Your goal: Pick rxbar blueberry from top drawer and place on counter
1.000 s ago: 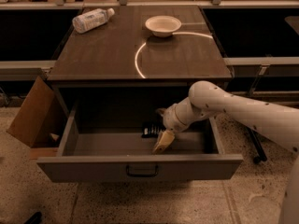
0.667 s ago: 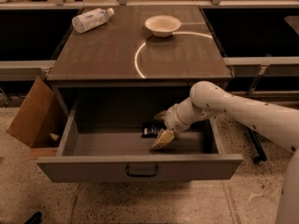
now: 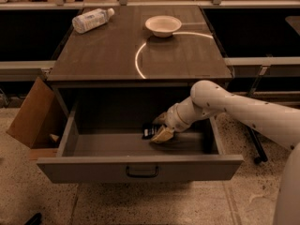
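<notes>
The top drawer [image 3: 140, 165] stands pulled open below the counter [image 3: 98, 50]. The rxbar blueberry [image 3: 148, 131] is a small dark bar with white lettering, lying on the drawer floor near the middle. My gripper [image 3: 161, 134] reaches into the drawer from the right on the white arm, its tan fingers pointing left and down. It sits right against the bar's right end and partly covers it. Whether the fingers touch or hold the bar is hidden.
A clear plastic bottle [image 3: 92, 19] lies at the counter's back left. A white bowl [image 3: 162, 25] sits at the back middle, by a bright curved reflection. A brown cardboard box [image 3: 33, 116] stands open on the floor left of the drawer.
My gripper has shifted slightly left and lower inside the drawer, closer onto the bar. Nothing else has moved.
</notes>
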`<state>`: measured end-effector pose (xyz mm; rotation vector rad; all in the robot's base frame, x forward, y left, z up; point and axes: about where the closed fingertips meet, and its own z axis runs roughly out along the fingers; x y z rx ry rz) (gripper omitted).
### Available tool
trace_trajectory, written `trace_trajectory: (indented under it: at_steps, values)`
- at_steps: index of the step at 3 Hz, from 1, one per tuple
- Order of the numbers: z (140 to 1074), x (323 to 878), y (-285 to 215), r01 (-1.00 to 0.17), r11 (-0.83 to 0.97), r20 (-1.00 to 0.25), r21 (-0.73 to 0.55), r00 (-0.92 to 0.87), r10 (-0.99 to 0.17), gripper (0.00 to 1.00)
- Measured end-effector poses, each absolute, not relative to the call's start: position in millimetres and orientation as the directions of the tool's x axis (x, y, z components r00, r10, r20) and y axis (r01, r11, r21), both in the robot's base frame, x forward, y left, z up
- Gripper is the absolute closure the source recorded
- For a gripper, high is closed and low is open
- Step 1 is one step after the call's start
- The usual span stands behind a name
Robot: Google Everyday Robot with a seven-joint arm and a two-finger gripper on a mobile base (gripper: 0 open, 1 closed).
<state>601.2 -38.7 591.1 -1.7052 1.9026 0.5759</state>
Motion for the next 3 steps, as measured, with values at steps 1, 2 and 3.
trace_trajectory:
  at_steps: [1, 2, 3]
  values:
    - [594, 601, -39, -0.993, 0.118, -0.630, -0.027, -0.075, -0.773, 0.99]
    - [606, 598, -44, -0.993, 0.109, -0.634, -0.050, -0.053, -0.772, 1.00]
    - [646, 589, -59, -0.986, 0.112, -0.669, -0.120, -0.003, -0.743, 1.00]
